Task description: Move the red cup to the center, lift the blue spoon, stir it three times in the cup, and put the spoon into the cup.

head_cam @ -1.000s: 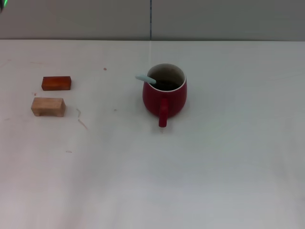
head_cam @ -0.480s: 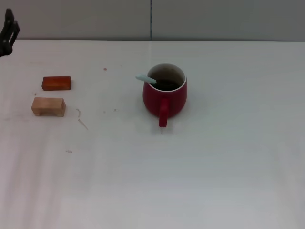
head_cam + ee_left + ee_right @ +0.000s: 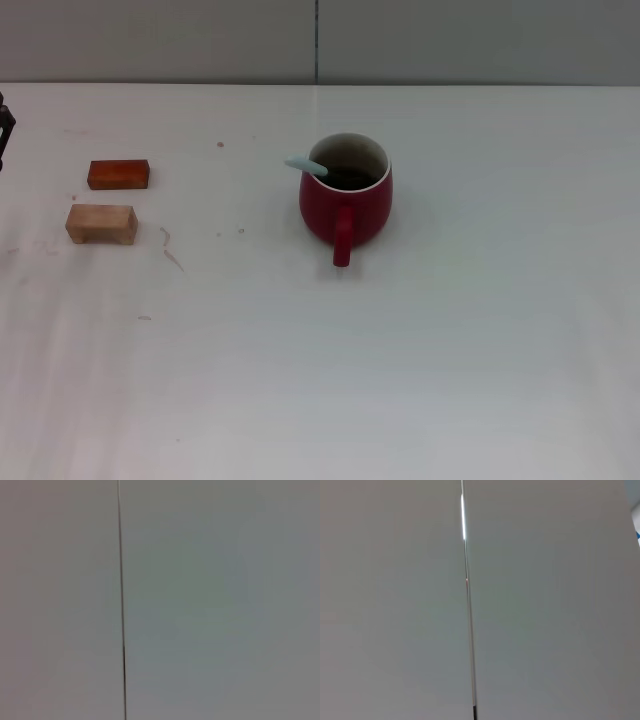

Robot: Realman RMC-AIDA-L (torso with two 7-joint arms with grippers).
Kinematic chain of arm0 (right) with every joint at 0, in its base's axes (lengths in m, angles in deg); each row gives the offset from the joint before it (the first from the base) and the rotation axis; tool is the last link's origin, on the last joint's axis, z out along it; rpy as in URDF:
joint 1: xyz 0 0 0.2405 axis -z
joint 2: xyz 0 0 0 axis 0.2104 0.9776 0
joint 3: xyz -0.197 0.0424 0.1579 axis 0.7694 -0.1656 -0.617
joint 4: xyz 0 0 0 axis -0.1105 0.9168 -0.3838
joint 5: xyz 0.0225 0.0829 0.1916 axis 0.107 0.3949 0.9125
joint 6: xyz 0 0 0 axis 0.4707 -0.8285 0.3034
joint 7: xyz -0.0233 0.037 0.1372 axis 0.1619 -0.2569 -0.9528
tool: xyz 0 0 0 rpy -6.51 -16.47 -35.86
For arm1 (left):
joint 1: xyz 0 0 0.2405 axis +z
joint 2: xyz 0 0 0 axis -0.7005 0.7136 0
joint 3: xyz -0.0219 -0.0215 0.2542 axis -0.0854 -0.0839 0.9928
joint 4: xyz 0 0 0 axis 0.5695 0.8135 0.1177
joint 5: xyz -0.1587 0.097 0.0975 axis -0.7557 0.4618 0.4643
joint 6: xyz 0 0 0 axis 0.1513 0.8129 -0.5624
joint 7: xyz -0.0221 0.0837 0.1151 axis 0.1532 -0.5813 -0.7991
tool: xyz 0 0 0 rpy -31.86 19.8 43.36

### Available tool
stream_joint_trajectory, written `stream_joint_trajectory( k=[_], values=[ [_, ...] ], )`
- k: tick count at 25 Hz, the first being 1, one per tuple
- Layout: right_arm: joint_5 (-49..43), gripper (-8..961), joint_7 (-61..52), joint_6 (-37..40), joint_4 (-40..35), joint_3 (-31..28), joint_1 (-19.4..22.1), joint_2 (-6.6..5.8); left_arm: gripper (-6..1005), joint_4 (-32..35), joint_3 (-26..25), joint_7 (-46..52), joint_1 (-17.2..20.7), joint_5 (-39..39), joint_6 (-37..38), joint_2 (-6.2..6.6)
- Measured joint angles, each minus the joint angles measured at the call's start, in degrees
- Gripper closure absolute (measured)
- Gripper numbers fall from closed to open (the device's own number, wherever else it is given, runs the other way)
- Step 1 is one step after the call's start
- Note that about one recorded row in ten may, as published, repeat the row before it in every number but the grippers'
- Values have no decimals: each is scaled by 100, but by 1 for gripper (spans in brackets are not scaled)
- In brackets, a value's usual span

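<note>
Change: left gripper has slid to the view's far-left edge — jaws' state unreadable; right gripper unseen.
Cup: bulbous dark-red ceramic cup mid-counter.
Spoon: pale-blue-handled spoon rests inside — task looks complete.

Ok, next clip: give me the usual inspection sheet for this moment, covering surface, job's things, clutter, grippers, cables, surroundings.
Surface: white table, a few small marks and specks on its left half.
Job's things: red cup upright near the middle, handle toward the robot; blue spoon stands in the cup, handle leaning over the rim to the left.
Clutter: orange-red block and tan wooden block at left, one behind the other, apart from the cup.
Grippers: left gripper only a dark sliver at the left edge, far from the cup; right gripper not in view.
Cables: nothing seen.
Surroundings: grey wall panels with a vertical seam; both wrist views show such panels, the right one also a white-and-blue object at its right edge.
</note>
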Motion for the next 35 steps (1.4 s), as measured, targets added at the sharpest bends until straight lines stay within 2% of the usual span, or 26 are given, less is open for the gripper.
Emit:
stream_joint_trajectory(
  k=[29,35],
  values=[
    [0,127,0,44,-1,-4,-5,0,155,362,18,20,28,7,310,-5],
    [291,127,3,131,39,8,-62,10,155,576,18,21,-24,7,332,-21]
  ],
)
